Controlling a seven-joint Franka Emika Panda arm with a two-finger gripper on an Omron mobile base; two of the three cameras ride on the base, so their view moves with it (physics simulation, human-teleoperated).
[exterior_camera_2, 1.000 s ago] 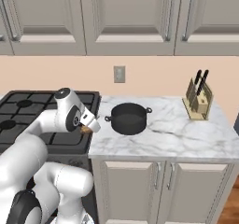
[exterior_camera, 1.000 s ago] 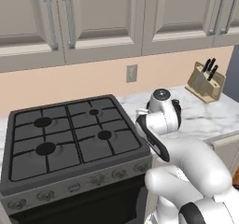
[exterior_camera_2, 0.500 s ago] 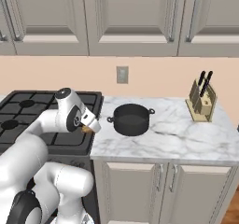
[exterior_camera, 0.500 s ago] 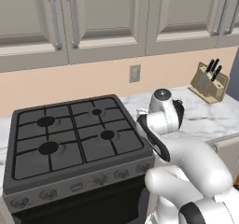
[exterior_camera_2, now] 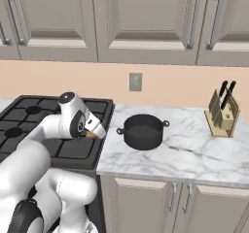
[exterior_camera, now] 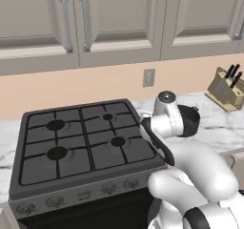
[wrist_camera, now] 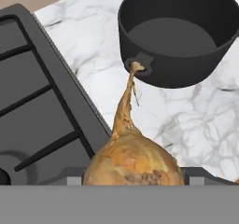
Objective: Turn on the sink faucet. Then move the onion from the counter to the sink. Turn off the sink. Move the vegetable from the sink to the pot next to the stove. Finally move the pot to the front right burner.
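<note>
My gripper (exterior_camera_2: 92,134) is clamped on the onion (wrist_camera: 134,160), bottom centre of the hand view. Pot (wrist_camera: 179,31), upper right, stands on the bench (wrist_camera: 93,45) beside the stove (wrist_camera: 32,101).

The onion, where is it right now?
The onion is held in the tool, at the bottom of the hand view, over the stove's right edge, just short of the empty pot.

onion (wrist_camera: 134,158): lower half cut off at the hand view's bottom
pot (exterior_camera: 190,120): partly hidden behind the arm in the left base view only
hand fingertips: covered by the onion
</note>
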